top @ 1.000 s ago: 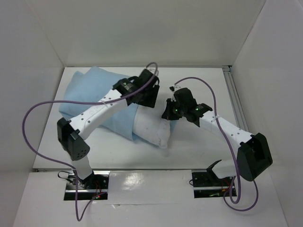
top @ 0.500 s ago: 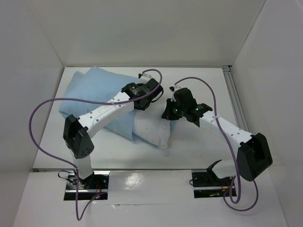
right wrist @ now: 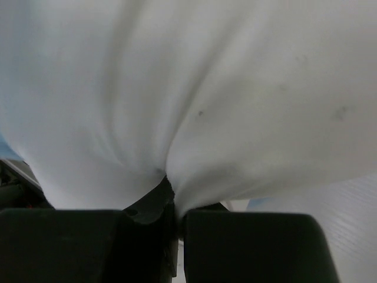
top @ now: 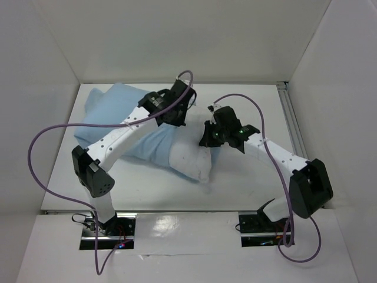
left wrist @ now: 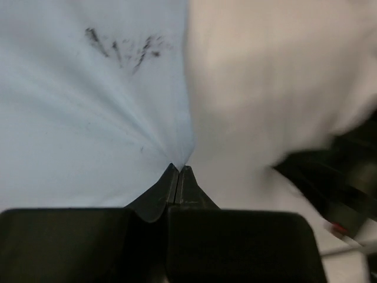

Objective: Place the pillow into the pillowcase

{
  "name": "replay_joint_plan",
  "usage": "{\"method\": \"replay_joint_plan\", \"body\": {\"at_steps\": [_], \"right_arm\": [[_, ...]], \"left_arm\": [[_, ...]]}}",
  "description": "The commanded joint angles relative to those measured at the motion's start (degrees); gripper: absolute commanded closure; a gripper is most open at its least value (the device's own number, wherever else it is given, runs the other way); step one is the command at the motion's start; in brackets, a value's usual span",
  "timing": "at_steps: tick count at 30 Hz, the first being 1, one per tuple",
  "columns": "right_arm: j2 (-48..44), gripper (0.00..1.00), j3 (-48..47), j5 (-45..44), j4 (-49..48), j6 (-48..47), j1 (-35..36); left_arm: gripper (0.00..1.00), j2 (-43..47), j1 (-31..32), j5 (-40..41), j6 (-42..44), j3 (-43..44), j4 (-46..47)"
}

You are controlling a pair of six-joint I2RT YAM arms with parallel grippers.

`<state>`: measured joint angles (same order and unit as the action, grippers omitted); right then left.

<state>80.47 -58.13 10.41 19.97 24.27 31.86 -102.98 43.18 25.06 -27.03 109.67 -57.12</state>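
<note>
Pillowcase (top: 112, 115) pinched | left hand (left wrist: 178, 168) shifted farther | right hand (right wrist: 169, 184) grips pillow (top: 191, 162)

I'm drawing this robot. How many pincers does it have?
2. The left pincer is shut on the thin light blue cloth pillowcase at its edge. The right pincer is shut on the plump white fabric pillow. None seems hidden.
</note>
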Motion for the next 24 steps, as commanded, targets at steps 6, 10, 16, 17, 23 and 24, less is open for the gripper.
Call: {"method": "replay_joint_plan", "body": {"at_steps": [6, 10, 16, 17, 23, 24], "right_arm": [[3.4, 1.0, -29.84, 4.86, -7.21, -3.62, -1.45], [-0.57, 1.0, -15.42, 6.2, -14.67, 0.15, -0.32], [2.67, 1.0, 8.01, 5.67, -28.9, 10.26, 1.19], [3.29, 1.0, 9.94, 5.67, -29.71, 10.96, 1.19], [4.96, 1.0, -2.29, 3.47, -25.0, 7.29, 0.58], [4.96, 1.0, -4.69, 3.47, -24.28, 5.98, -0.03]], "left_arm": [[1.0, 0.68, -5.81, -50.62, -5.57, 27.33, 20.29], [1.0, 3.21, -8.37, -56.52, -10.58, 18.07, 26.78], [1.0, 3.4, -9.08, -60.47, -17.26, 5.29, 34.71], [1.0, 2.88, -9.08, -61.26, -17.27, 6.34, 34.71], [1.0, -0.03, -7.68, -64.08, -18.85, 14.42, 34.71], [1.0, -0.03, -7.15, -64.08, -19.46, 15.48, 34.71]]}}
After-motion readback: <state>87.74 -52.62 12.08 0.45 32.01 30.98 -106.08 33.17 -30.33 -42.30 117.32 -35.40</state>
